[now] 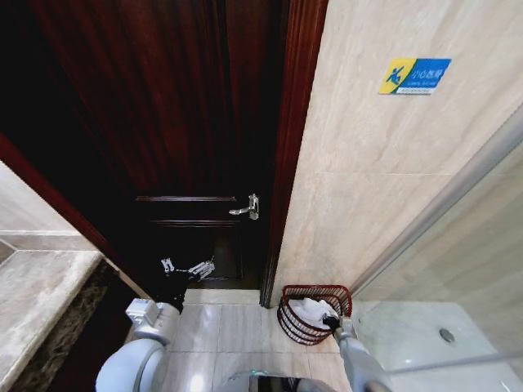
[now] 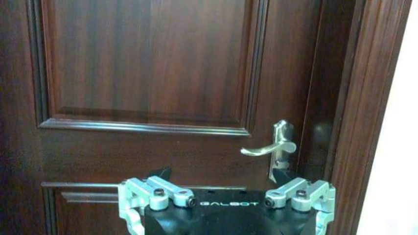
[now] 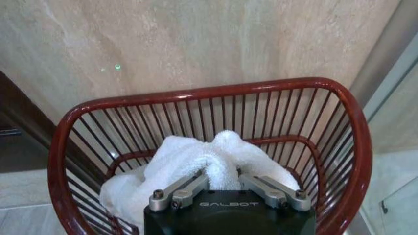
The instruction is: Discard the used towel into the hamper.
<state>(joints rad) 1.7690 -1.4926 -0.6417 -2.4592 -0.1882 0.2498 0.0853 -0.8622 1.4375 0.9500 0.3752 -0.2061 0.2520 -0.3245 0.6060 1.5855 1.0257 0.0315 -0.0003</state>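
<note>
The hamper stands on the tiled floor at about 5 o'clock in the head view, against the beige wall and beside the glass shower panel. The white towel lies inside it. The right hand is down inside the hamper, its fingers closed on a fold of the towel. The left hand hangs at about 7 o'clock before the dark wooden door, below the door handle, fingers spread wide and holding nothing.
</note>
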